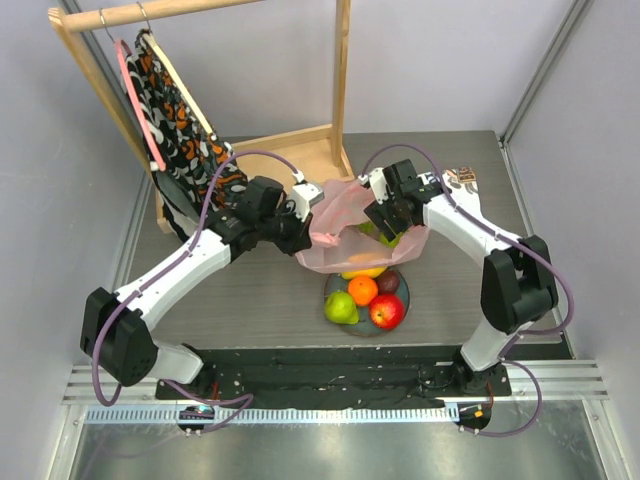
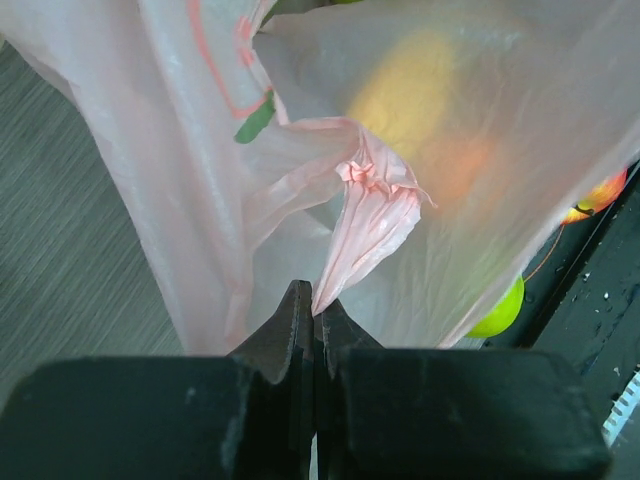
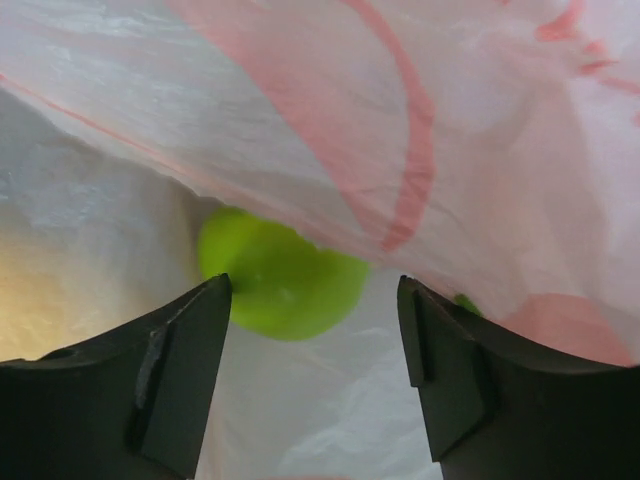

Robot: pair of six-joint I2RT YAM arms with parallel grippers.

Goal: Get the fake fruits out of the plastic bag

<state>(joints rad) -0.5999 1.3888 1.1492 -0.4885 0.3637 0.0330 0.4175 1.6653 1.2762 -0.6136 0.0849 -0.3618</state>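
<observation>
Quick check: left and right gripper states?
Left gripper: shut on a fold of the pink plastic bag.
Right gripper: open, with a green fruit ahead.

Thin, crinkly, translucent pink plastic bag (image 1: 335, 225), raised, slack and creased, mouth open. Inside the bag, a glossy green apple (image 3: 280, 285). Half hidden under the bag's near edge, a yellow-orange mango (image 1: 362, 271). Just on the bag's near side, clustered close together: orange (image 1: 362, 289), dark purple fruit (image 1: 388, 282), red apple (image 1: 387, 311), green pear (image 1: 341, 307).

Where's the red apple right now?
In the top view the red apple sits on the plate, at its near right edge, beside the green fruit and the orange, outside the plastic bag.
</observation>
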